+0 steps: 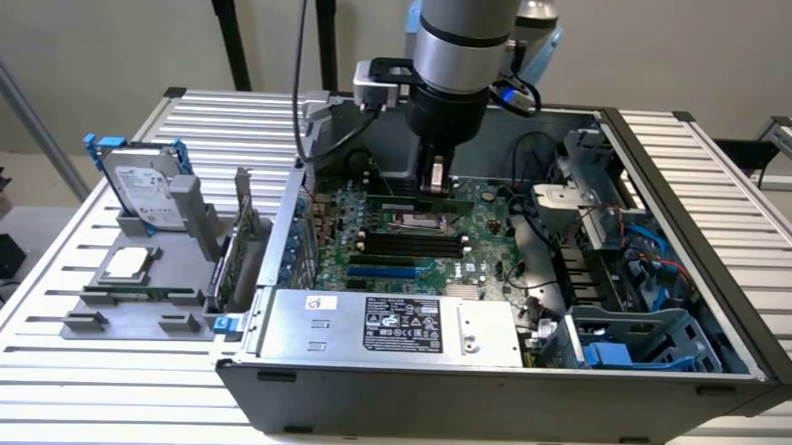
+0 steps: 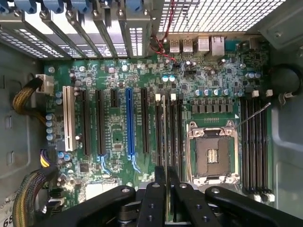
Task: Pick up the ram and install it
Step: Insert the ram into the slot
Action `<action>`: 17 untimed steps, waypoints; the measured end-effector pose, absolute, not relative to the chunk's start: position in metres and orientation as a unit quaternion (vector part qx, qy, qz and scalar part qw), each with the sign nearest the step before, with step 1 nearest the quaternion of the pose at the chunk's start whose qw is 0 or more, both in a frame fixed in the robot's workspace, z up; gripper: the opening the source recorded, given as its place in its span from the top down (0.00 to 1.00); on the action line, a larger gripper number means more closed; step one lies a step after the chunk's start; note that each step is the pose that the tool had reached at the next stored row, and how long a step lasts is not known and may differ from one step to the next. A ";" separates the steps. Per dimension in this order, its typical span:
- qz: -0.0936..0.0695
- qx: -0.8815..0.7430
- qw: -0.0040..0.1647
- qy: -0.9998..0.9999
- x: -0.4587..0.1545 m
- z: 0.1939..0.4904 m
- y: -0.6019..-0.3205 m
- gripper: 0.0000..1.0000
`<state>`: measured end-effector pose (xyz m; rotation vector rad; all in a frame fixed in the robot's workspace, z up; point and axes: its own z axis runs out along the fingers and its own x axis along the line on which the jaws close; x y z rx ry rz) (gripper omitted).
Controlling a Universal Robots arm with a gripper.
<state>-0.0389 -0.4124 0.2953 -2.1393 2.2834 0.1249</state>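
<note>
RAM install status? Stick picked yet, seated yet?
Picked: the gripper is shut on the ram, holding it edge-down inside the open case, away from the parts tray. In hand: the stick hangs over the motherboard's memory slots beside the empty CPU socket. Left: seating it; not pressed home yet.

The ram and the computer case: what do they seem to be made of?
The ram, gripped in the claw: seemingly rigid circuit board, judging by its dark green, thin flat edge. The computer case: probably painted sheet metal, matte dark grey, with folded edges and a perforated panel.
</note>
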 end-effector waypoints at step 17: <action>0.040 -0.683 0.004 0.729 -0.036 0.264 -0.412 0.86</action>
